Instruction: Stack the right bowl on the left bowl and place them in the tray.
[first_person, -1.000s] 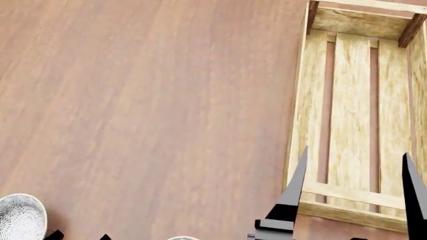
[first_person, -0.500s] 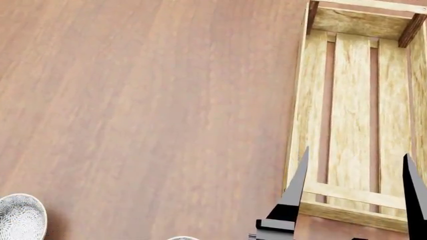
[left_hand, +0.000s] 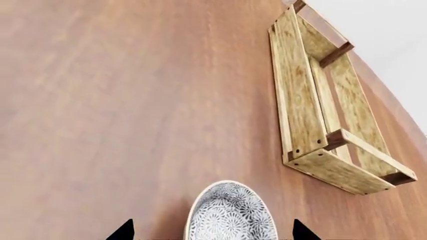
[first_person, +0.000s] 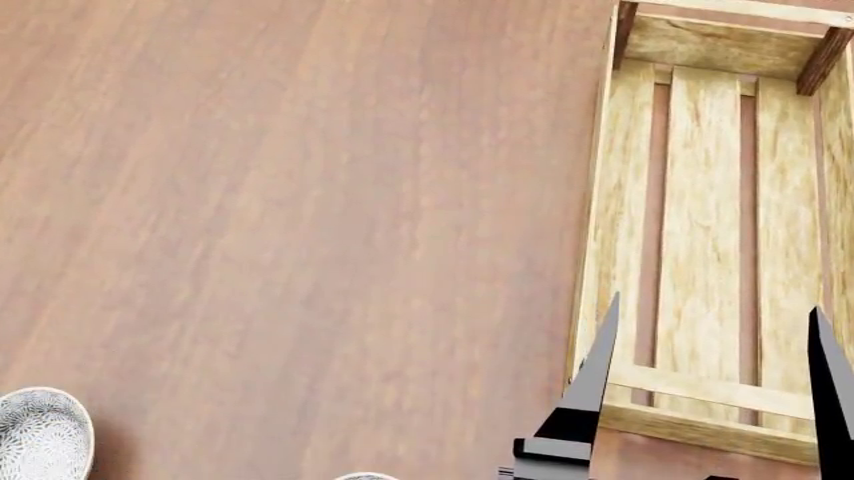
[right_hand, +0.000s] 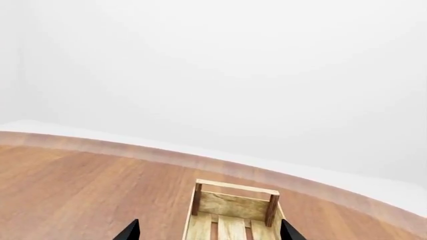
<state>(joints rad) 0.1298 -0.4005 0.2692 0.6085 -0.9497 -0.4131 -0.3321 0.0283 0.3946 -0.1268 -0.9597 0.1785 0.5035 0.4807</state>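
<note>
A grey-and-white patterned bowl sits on the table at the bottom left of the head view. The rim of a second bowl peeks in at the bottom edge. The light-wood slatted tray lies at the right and holds nothing. My right gripper is open and empty, its fingers over the tray's near end; it also shows in the right wrist view facing the tray. My left gripper is open, with a patterned bowl between its fingertips, untouched. I cannot tell which bowl it is.
The brown wooden table spreads left of the tray. In the left wrist view the tray lies beyond the bowl and off to one side. A white wall stands behind the table's far edge.
The left gripper's black fingertips showed at the bottom edge of the head view 1 s ago and have dropped out of it. The right gripper and bowls have barely moved.
</note>
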